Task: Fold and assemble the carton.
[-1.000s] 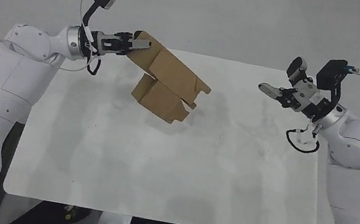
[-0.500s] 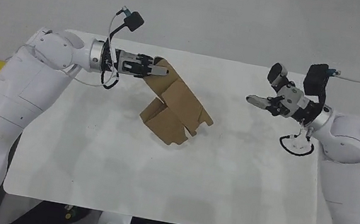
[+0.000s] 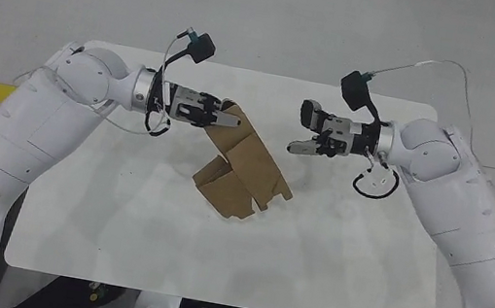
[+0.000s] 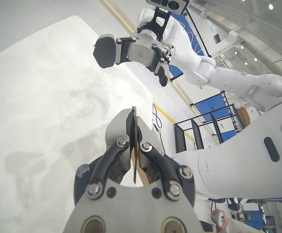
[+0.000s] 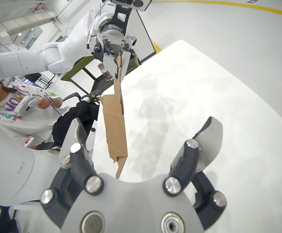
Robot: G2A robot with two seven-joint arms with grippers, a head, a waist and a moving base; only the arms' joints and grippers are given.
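Note:
A flat brown carton (image 3: 244,164) hangs above the white table (image 3: 338,258), held by one flap at its far left corner. My left gripper (image 3: 225,113) is shut on that flap; in the left wrist view the cardboard edge (image 4: 134,141) is pinched between the fingers. In the right wrist view the carton (image 5: 114,123) hangs edge-on from the left gripper (image 5: 116,60). My right gripper (image 3: 308,131) is open just right of the carton's upper end, apart from it, nothing between its fingers. It also appears in the left wrist view (image 4: 134,66).
The table's near half and right side are bare. A seated person (image 5: 33,108) holding controllers is beyond the table's near edge, toward its left end, away from the carton. Racks and blue panels (image 4: 207,123) stand in the room behind.
My left gripper has carried the carton rightward toward the table's middle. My right gripper has swung left from the table's right edge to close beside the carton.

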